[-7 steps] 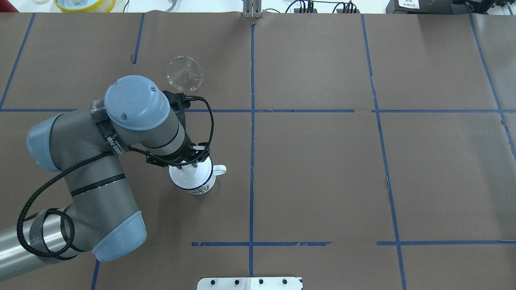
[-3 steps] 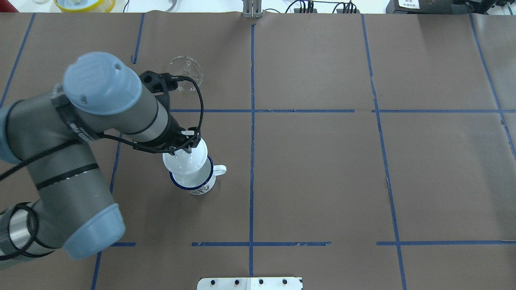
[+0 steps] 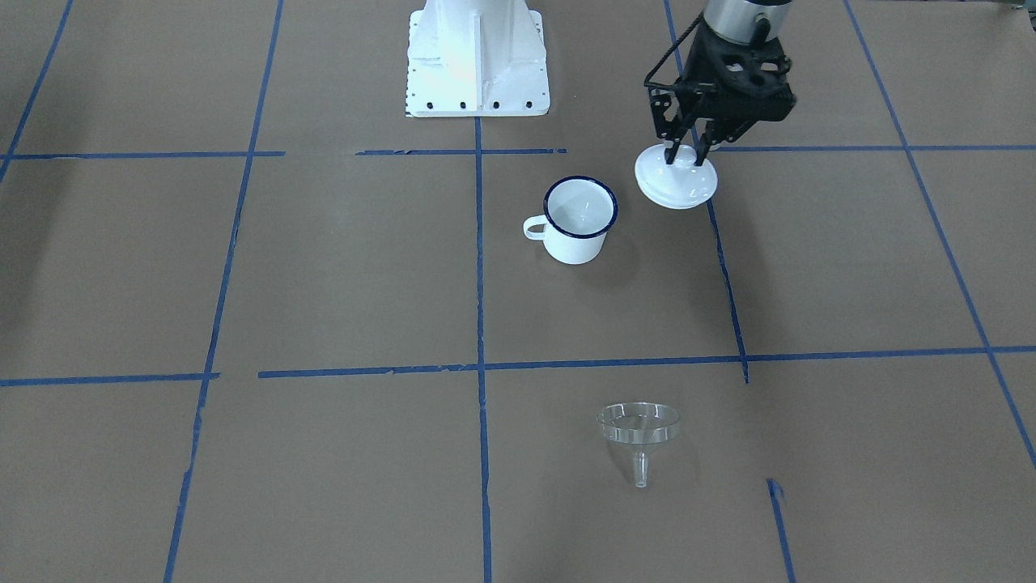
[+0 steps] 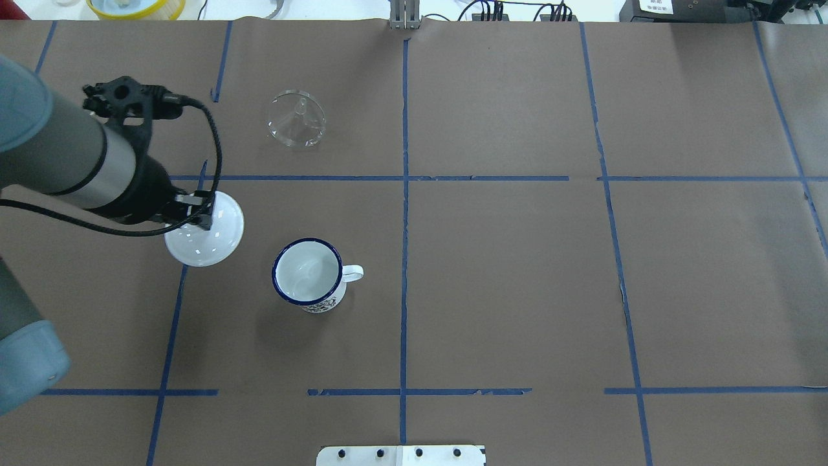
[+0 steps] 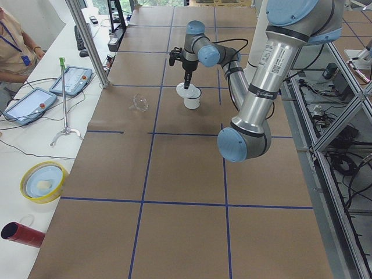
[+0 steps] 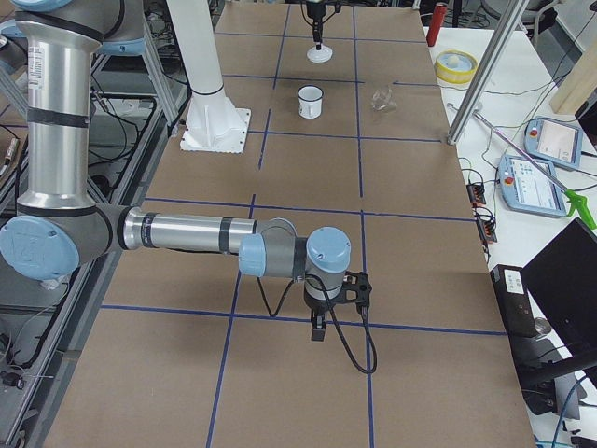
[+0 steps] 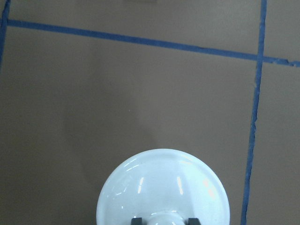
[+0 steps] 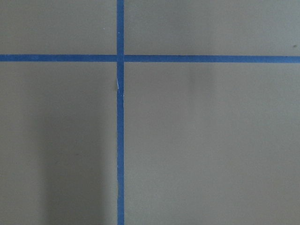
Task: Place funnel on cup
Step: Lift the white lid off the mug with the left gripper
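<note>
On the worktop (image 3: 324, 283) there is one clear funnel (image 3: 639, 427), one white enamel mug (image 3: 577, 223) with a blue rim, and one white domed lid (image 3: 676, 180) with a knob. There are two robot arms, each with one claw: the left claw (image 3: 685, 158) and the right claw (image 6: 318, 331). Off the worktop's edge are two teach pendants (image 5: 71, 80), one yellow-rimmed round container (image 5: 43, 181) and one red cylinder (image 5: 22, 232). One person (image 5: 14, 40) is partly in view.
</note>
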Action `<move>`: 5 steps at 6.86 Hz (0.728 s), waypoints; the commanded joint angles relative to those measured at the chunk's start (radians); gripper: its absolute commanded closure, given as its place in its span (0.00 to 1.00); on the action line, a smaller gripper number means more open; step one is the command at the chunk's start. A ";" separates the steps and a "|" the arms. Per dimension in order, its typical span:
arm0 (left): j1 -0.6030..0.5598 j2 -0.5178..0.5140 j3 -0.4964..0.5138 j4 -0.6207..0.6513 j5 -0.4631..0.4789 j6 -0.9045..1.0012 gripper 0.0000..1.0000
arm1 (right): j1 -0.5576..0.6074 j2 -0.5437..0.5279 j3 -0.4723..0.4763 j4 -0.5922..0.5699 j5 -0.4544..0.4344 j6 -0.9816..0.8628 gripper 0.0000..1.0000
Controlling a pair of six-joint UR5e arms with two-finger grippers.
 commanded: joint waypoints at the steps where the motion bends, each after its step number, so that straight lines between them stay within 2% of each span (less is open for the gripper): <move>1: -0.011 0.188 0.077 -0.265 -0.010 0.056 1.00 | 0.000 0.000 -0.002 0.000 0.000 0.000 0.00; 3: 0.006 0.184 0.271 -0.470 -0.008 0.019 1.00 | 0.000 0.000 0.000 0.000 0.000 0.000 0.00; 5: 0.049 0.180 0.335 -0.517 -0.008 0.016 1.00 | 0.000 0.000 0.000 0.000 0.000 0.000 0.00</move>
